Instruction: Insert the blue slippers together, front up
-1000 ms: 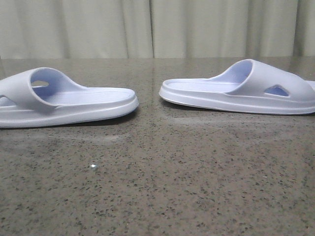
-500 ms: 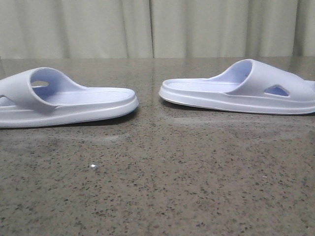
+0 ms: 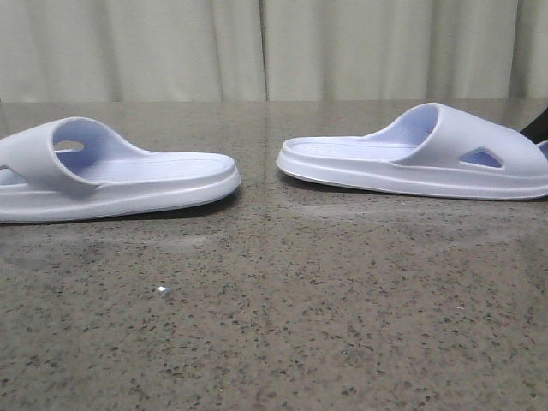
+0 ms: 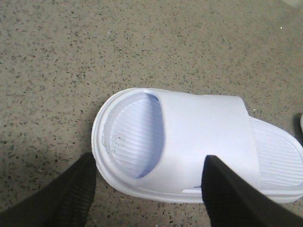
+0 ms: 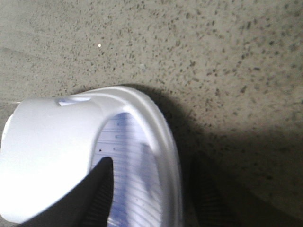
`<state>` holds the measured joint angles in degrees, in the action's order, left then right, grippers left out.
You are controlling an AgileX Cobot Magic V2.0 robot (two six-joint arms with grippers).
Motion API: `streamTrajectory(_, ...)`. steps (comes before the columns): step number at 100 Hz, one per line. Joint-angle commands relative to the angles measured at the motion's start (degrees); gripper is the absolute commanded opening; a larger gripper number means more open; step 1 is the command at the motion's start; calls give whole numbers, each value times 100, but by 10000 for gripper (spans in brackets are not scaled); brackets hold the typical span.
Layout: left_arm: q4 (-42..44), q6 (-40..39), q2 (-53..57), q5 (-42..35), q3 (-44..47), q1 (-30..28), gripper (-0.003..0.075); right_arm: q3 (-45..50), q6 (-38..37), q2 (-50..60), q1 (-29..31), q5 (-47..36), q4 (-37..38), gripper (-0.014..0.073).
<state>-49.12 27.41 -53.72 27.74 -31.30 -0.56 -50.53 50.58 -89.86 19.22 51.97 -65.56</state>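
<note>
Two pale blue slippers lie flat on the speckled table, heels facing each other: the left slipper [image 3: 111,175] and the right slipper [image 3: 419,158]. In the left wrist view my left gripper [image 4: 149,191] is open above the left slipper [image 4: 203,137]. One finger [image 4: 71,196] is off the toe-end rim and the other [image 4: 232,198] is over the strap's side. In the right wrist view my right gripper [image 5: 154,189] is open at the right slipper [image 5: 52,161]. One finger [image 5: 94,191] is over the ribbed footbed and the other [image 5: 215,194] is outside the rim. A dark part of the right arm [image 3: 536,127] shows behind that slipper.
The dark speckled stone table [image 3: 274,308] stretches bare in front of and between the slippers. A pale curtain [image 3: 274,47] hangs behind the far table edge. The left arm does not show in the front view.
A dark part of the right arm has come into the front view at the right edge, behind the right slipper. Both slippers have stayed in place.
</note>
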Motion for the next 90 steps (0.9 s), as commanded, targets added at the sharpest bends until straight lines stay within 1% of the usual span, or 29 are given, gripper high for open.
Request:
streamTrajectory(1,-209,24,23,-224,-196,11,425,-110,132,81,33,251,-105,183)
streamTrajectory(5,-217,24,23,-224,-196,11,425,-110,132,81,33,289,-105,107)
streamTrajectory(10,-231,24,11,-233,-196,11,425,-110,132,81,33,312,-105,-27)
streamTrajectory(14,-245,24,-12,-236,-226,11,425,-110,132,81,33,339,-105,-106)
streamTrajectory(29,-284,24,-280,-113,-499,11,424,-110,132,119,33,483,-188,-100)
streamTrajectory(40,-327,33,-578,322,-902,-206,424,-110,132,250,33,494,-188,-100)
streamTrajectory(51,-463,217,-911,989,-1306,-722,424,-110,132,465,33,494,-188,-100)
streamTrajectory(62,-998,803,-1185,1761,-1489,-1470,424,-110,132,598,33,518,-188,-100)
streamTrajectory(67,-1239,1065,-1311,2267,-1516,-1809,424,-110,132,609,33,548,-188,-100)
streamTrajectory(74,-1296,1290,-1502,2768,-1516,-2204,424,-110,132,614,33,560,-188,-100)
streamTrajectory(81,-1285,1435,-1676,3079,-1516,-2433,424,-110,132,614,33,560,-197,-100)
streamTrajectory(90,-1285,1503,-1867,3212,-1516,-2447,424,-110,132,614,33,560,-197,-100)
